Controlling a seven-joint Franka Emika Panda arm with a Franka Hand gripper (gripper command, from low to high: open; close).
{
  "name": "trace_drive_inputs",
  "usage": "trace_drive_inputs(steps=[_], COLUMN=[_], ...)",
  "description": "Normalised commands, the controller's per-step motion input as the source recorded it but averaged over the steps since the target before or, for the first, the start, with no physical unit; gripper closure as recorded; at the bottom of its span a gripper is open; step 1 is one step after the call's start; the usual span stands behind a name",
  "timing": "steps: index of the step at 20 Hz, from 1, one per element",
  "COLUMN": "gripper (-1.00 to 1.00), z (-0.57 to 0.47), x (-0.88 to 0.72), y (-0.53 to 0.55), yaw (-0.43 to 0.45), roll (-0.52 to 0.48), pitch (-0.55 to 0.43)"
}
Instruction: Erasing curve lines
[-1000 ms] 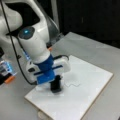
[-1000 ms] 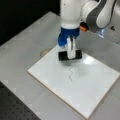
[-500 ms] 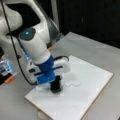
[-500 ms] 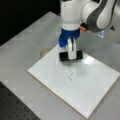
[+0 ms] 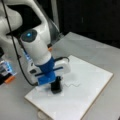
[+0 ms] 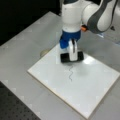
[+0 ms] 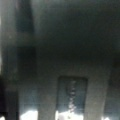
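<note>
Grey tabletop (image 6: 22,50) fills your working area in both front views, with a black wall behind it. At a front view's left edge you have a small blue-lit unit with an orange piece (image 5: 7,72) sitting off the board. Moving right, the white board (image 6: 90,92) lies flat on the table, and your gripper (image 6: 71,58) stands over the end of it nearer the arm, its blue collar just above the fingers. You can see it clamped on the black eraser block (image 6: 65,58), which is held just above the board's surface (the same block shows as a dark stub under the blue collar (image 5: 56,86) from the other side). Just below the eraser in a front view, the curve lines (image 6: 70,73) run as a thin dark wavy squiggle, intact along its visible length, its top end close to the block's edge; the two do not touch. Further right, the board is plain white out to its far corner. Your wrist view is dark and shows nothing you can rely on.
</note>
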Motion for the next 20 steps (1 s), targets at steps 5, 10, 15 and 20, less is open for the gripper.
trace_drive_inputs(steps=[5,10,15,20], gripper=[1.00,1.00,1.00,1.00], z=[-0.37,-0.32,-0.35,-0.36], x=[-0.16,-0.12,-0.12,-0.12], y=[0.10,0.13,0.18,0.21], yaw=[-0.085,-0.093,-0.085,-0.081], roll=[0.027,0.019,0.026,0.028], pitch=[-0.281,-0.241,-0.175,-0.148])
